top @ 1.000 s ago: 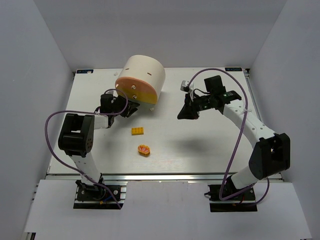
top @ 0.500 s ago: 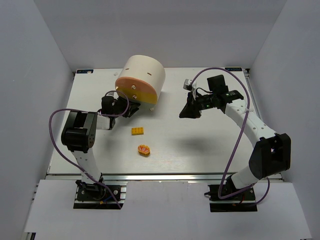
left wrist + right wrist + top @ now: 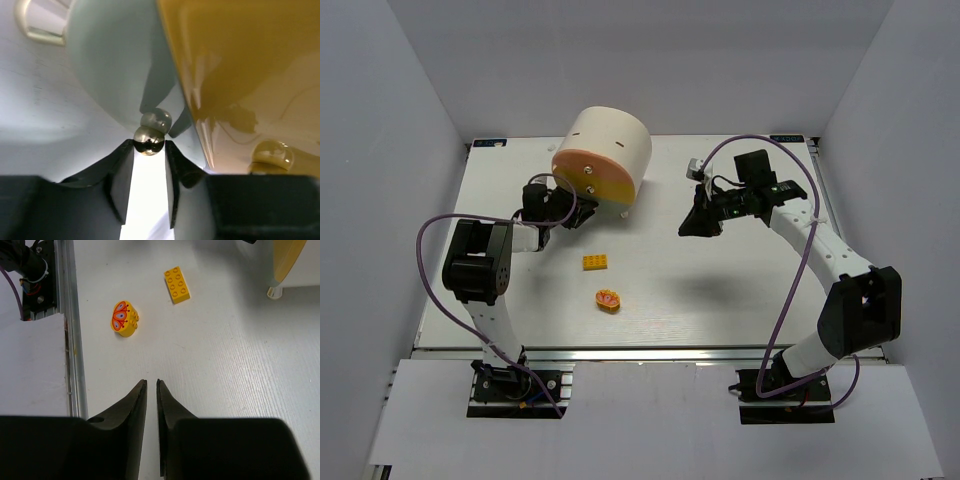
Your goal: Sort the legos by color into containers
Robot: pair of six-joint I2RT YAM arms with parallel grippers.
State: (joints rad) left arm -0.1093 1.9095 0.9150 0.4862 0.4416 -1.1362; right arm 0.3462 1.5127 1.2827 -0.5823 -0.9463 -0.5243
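One yellow lego [image 3: 596, 262] [image 3: 177, 284] lies flat on the white table in front of the containers. These are drawers forming the face of a cream dome cabinet [image 3: 612, 142]. In the left wrist view a pale blue drawer [image 3: 110, 65] sits beside a yellow drawer [image 3: 240, 55]. My left gripper [image 3: 563, 205] [image 3: 149, 146] is closing on the blue drawer's small shiny knob [image 3: 148, 139], one finger on each side. My right gripper [image 3: 696, 228] [image 3: 151, 382] hovers over the table right of the cabinet, open by a narrow slit and holding nothing.
A rounded yellow brick with red markings [image 3: 609, 298] [image 3: 124, 318] lies near the yellow lego. The yellow drawer has its own knob [image 3: 272, 152]. A cabinet foot [image 3: 272, 291] stands on the table. A metal rail [image 3: 67, 315] borders the table's near edge, and white walls enclose it.
My left gripper has crept a little farther toward the cabinet's face. The right arm shifted slightly to the right, then held. The yellow lego and the rounded brick have not moved.
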